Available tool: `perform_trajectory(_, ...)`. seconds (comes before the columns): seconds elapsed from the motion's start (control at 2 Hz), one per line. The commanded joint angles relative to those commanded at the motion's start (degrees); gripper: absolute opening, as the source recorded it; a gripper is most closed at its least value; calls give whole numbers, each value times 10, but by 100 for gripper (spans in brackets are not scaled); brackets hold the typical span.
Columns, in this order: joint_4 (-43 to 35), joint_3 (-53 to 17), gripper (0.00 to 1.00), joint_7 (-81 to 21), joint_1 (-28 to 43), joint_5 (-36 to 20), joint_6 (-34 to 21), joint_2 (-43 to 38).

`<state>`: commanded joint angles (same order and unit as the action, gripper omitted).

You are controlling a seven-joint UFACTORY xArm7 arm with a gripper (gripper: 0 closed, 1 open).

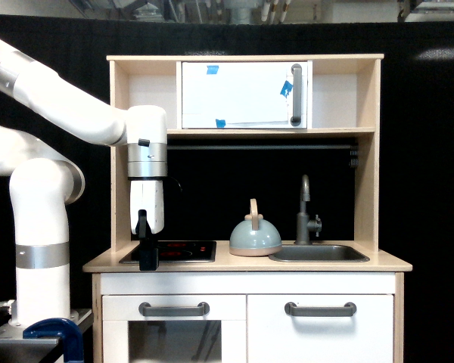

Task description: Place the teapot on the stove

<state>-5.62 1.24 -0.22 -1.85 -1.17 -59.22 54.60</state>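
Exterior view showed the teapot (255,239) sitting upright on the wooden counter (386,262), its loop handle pointing straight up, between the stove (183,250) and the sink (319,253), touching neither clearly. Its widest span ran along the counter. The gripper (147,257) hung over the stove's far side from the teapot, fingers dark and edge-on, so I could not tell their spread. No readable writing appeared; only blue tape scraps marked the cabinet door (238,94) above the teapot
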Motion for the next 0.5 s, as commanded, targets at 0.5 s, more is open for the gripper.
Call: perform_trajectory(0.5, -4, -2, 100, -18, 12, 2, -3, -1)
